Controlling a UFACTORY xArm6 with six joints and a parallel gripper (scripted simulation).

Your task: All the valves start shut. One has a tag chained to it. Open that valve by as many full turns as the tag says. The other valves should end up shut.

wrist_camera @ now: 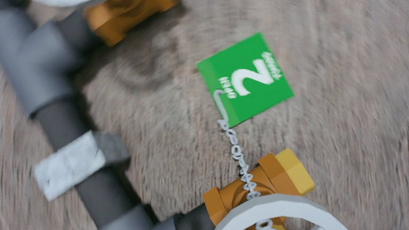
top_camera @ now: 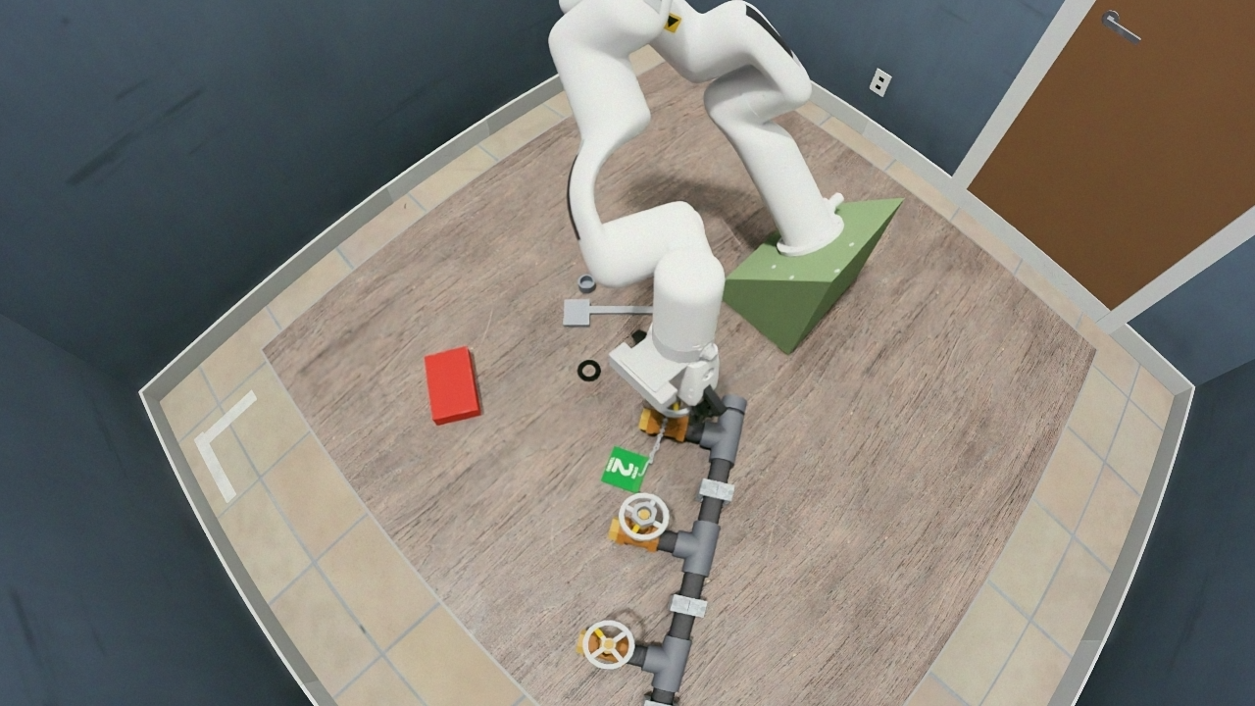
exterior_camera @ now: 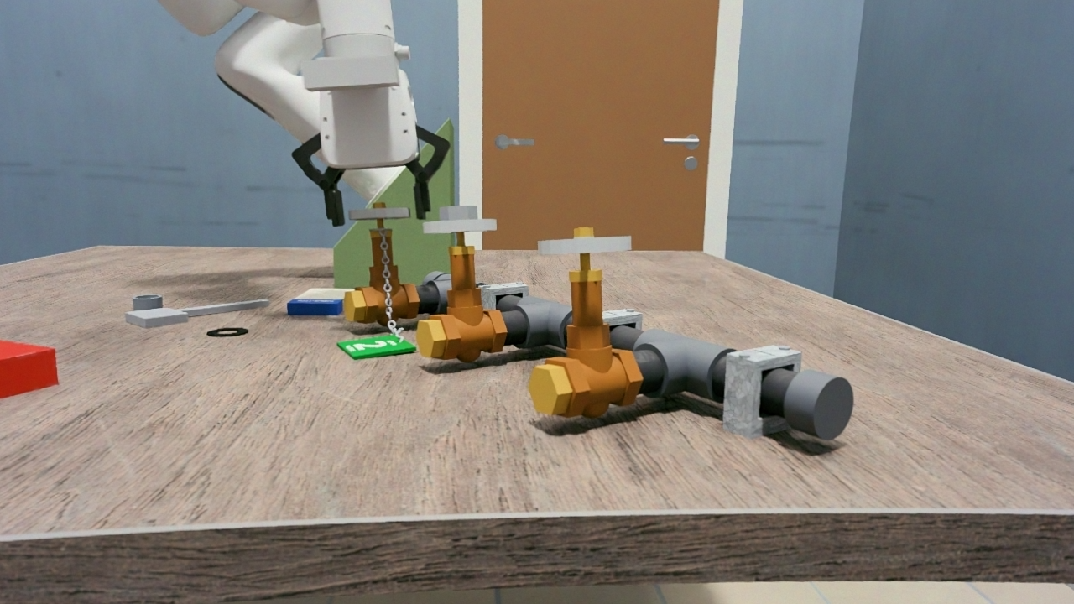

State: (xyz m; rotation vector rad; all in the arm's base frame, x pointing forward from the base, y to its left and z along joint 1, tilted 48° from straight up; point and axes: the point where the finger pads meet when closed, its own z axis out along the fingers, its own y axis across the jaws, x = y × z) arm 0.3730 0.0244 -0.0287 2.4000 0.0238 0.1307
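Three brass valves with white handwheels stand along a grey pipe (top_camera: 702, 544). The far valve (exterior_camera: 379, 278) has a chain to a green tag (exterior_camera: 375, 346) that reads "open 2 turns"; the tag also shows in the top view (top_camera: 625, 466) and in the wrist view (wrist_camera: 245, 78). My gripper (exterior_camera: 372, 201) is open, its fingers standing on either side of the far valve's handwheel (exterior_camera: 379, 214) without closing on it. The handwheel's rim shows at the bottom of the wrist view (wrist_camera: 281, 214). The middle valve (top_camera: 636, 527) and the near valve (top_camera: 603, 639) stand apart from the gripper.
A red block (top_camera: 451, 384), a black ring (top_camera: 585, 364), a grey wrench-like tool (top_camera: 605, 310) and a small grey cap (top_camera: 585, 282) lie left of the arm. A blue and white block (exterior_camera: 316, 303) lies behind the far valve. The green base wedge (top_camera: 811, 272) stands beyond.
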